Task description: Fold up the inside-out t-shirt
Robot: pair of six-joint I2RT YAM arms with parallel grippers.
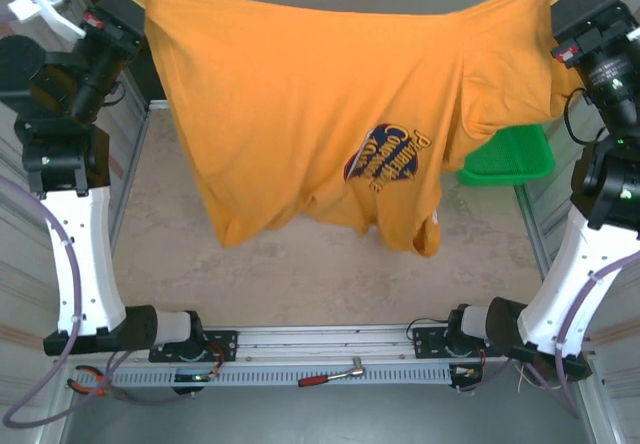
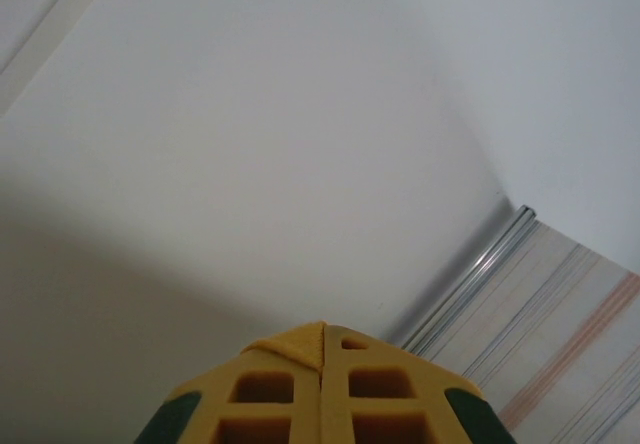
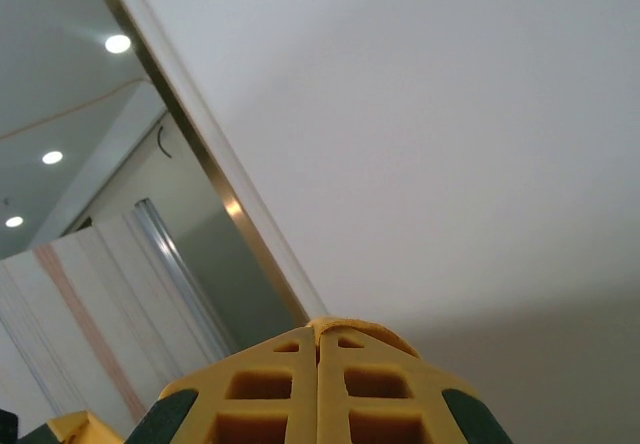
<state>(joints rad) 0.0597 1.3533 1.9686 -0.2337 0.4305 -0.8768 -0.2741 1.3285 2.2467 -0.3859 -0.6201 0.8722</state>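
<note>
Orange-yellow t-shirt (image 1: 300,114) hangs spread above the far bench (image 1: 300,264). We find the left claw (image 2: 322,342) and the right claw (image 3: 318,332) each clamped tight on its upper corners. We judge this the spreading step; next, lay it flat.

Orange-yellow t-shirt (image 1: 300,104) with dark navy printed logo (image 1: 388,159). Bright green basket (image 1: 512,156). Beige, faintly speckled worktop (image 1: 290,264). Yellow fingers (image 2: 265,404), dark green at the corners. Red-handled tool (image 1: 322,379).
</note>
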